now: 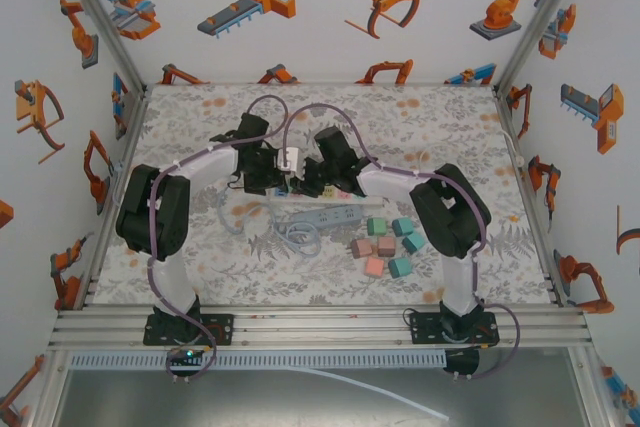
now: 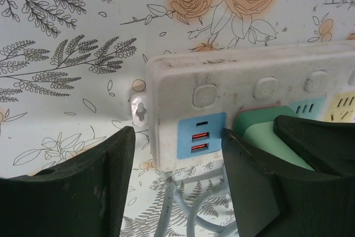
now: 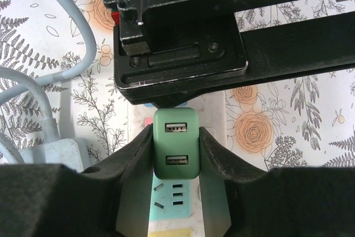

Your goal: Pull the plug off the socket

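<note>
The green plug (image 3: 176, 144), a two-port USB charger, stands in the white socket strip (image 3: 177, 203). My right gripper (image 3: 176, 151) is shut on it, one finger (image 3: 136, 165) pressed against each side. My left gripper (image 2: 177, 159) straddles the strip's end (image 2: 166, 109) beside the blue USB panel (image 2: 201, 136). Its jaws stand apart. Its right finger (image 2: 249, 187) rests by the plug (image 2: 266, 137), and a narrow gap separates its left finger (image 2: 94, 187) from the strip. Seen from above, both grippers (image 1: 272, 175) (image 1: 322, 179) meet over the strip (image 1: 335, 216).
The grey cable (image 1: 292, 235) of another, grey strip coils at its near left side and loops past the jaws (image 2: 177, 209). Several coloured blocks (image 1: 385, 245) lie to the right of the strip. The left arm's black wrist (image 3: 183, 37) hangs close above the plug.
</note>
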You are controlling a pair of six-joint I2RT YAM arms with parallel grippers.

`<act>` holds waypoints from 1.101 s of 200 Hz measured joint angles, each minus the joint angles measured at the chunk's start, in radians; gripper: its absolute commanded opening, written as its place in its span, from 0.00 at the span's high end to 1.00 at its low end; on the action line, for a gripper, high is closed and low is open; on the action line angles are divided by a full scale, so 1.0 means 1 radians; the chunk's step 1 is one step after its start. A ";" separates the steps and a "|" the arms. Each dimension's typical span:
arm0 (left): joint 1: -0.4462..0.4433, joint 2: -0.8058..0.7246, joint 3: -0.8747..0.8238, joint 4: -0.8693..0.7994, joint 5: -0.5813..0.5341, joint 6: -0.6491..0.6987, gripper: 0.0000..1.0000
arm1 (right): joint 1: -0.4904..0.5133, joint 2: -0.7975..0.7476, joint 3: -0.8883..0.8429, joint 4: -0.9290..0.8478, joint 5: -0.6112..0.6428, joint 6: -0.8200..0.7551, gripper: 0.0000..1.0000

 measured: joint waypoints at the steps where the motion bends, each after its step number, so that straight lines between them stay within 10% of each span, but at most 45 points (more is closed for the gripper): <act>1: 0.000 0.000 0.000 0.000 0.000 0.000 0.40 | 0.000 0.000 0.000 0.000 0.000 0.000 0.84; 220: -0.006 -0.016 -0.014 0.017 -0.017 -0.016 0.40 | -0.020 -0.159 -0.055 0.132 -0.004 0.186 0.95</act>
